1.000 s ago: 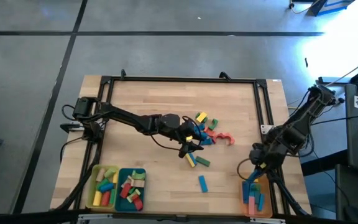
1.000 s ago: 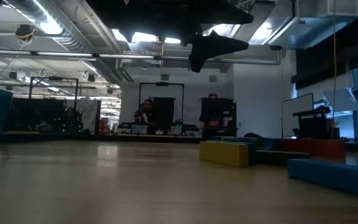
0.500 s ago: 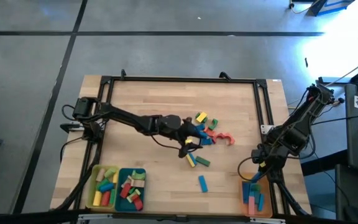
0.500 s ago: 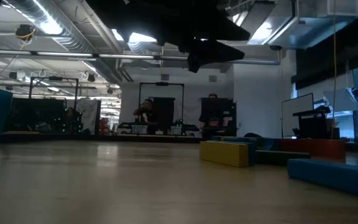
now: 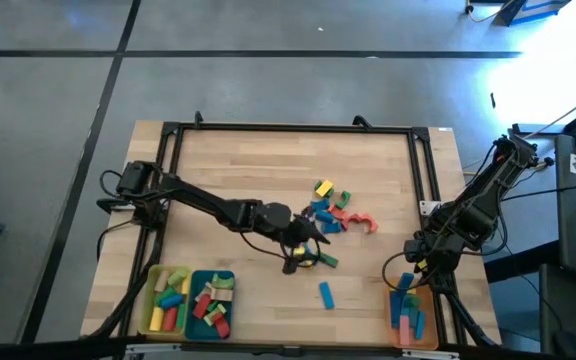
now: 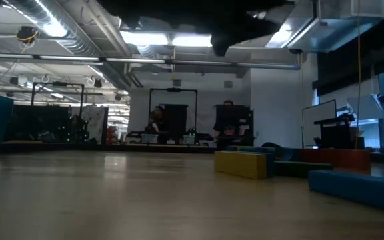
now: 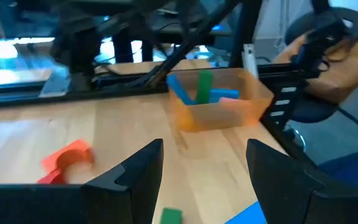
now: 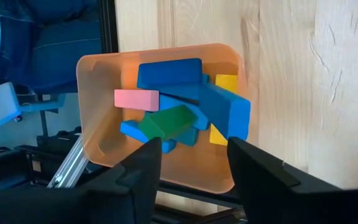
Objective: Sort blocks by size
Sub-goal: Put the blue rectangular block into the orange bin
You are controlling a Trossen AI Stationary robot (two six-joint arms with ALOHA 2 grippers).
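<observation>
Loose blocks (image 5: 326, 206) in yellow, green, blue and red lie in a cluster at the table's middle, with a red arch (image 5: 364, 222) at its right. A yellow block (image 5: 308, 263) and a green one (image 5: 327, 260) lie just nearer, and a lone blue bar (image 5: 325, 294) nearer still. My left gripper (image 5: 303, 255) stands open over the yellow block; the left wrist view shows the green block (image 7: 171, 216) ahead of the left gripper (image 7: 204, 180). My right gripper (image 8: 194, 155) hangs open above the orange tray (image 8: 95, 99), where a big blue block (image 8: 225, 112) leans on other blocks.
A yellow tray (image 5: 151, 300) and a teal tray (image 5: 196, 290) with sorted blocks stand at the near left corner. The orange tray (image 5: 396, 330) stands at the near right corner. A black frame (image 5: 288, 128) rims the table. Bare wood lies at the far half and left.
My left gripper has moved from the block cluster toward the table's near edge and now stands over the yellow block. My right arm has stayed above the orange tray.
</observation>
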